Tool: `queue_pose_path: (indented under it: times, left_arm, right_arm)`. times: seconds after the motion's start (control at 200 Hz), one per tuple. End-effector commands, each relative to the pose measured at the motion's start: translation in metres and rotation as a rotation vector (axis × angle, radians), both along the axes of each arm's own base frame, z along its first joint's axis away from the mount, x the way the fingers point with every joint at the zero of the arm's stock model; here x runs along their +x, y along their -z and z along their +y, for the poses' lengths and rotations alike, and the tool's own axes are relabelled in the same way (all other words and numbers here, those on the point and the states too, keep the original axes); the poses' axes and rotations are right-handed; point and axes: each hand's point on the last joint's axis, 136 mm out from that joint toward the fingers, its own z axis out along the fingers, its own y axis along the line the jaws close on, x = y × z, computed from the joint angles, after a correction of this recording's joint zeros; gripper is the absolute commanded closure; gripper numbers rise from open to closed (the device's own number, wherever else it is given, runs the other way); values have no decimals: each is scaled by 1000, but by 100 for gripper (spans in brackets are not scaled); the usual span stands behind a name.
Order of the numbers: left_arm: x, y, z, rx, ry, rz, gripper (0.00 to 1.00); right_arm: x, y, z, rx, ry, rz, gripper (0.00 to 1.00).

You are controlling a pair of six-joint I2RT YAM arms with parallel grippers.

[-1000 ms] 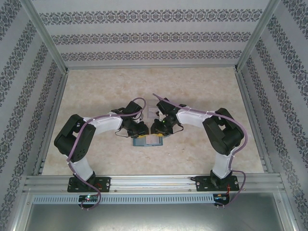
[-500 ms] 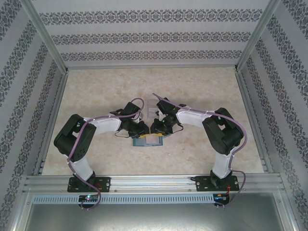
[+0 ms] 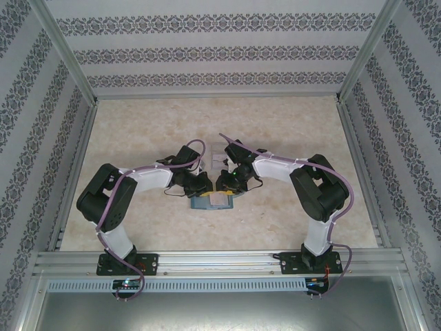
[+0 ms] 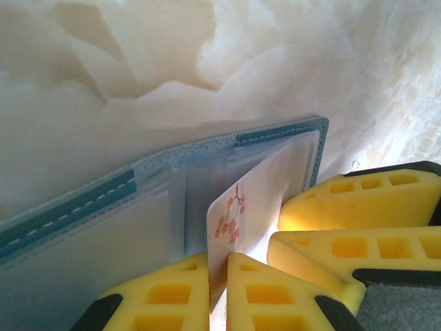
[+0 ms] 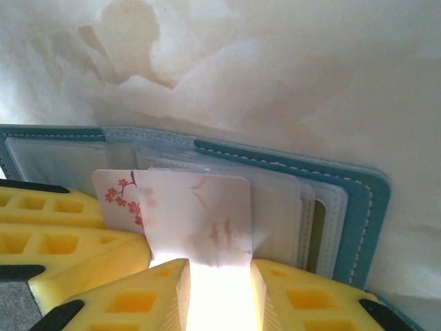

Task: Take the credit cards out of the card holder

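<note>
Left pincer point(image 4: 218, 265) has just nipped shut on the pale blossom-printed credit card point(image 4: 241, 214), still slotted in the open teal card holder point(image 4: 89, 196) where our right pincer point(image 5: 218, 269) waits part open; we reckon it's ready to pull

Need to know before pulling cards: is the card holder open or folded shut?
Open. The card holder lies spread, its clear inner slots exposed, with a blossom-printed card sticking out of one.
</note>
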Motion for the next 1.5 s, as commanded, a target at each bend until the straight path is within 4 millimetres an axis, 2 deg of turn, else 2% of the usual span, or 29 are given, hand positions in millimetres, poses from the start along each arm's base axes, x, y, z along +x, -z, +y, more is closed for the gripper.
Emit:
queue_pose_path:
  times: [0.0, 0.275, 0.64, 0.844, 1.214, 1.494]
  left_arm:
    - [-4, 0, 15, 58, 3, -7, 90]
    - [-13, 1, 35, 167, 37, -6, 90]
    - [-17, -10, 58, 321, 104, -14, 91]
    - [-14, -13, 56, 328, 122, -6, 89]
    - [-9, -23, 27, 194, 125, -9, 84]
    - [-9, -26, 17, 170, 130, -13, 84]
  right_arm:
    - [-4, 11, -15, -49, 9, 23, 70]
    - [-1, 9, -17, -49, 16, 15, 70]
    - [-1, 8, -17, -47, 13, 13, 70]
    - [-1, 6, -16, -46, 12, 11, 70]
    - [0, 5, -16, -43, 10, 8, 70]
    - [0, 5, -16, -43, 10, 9, 70]
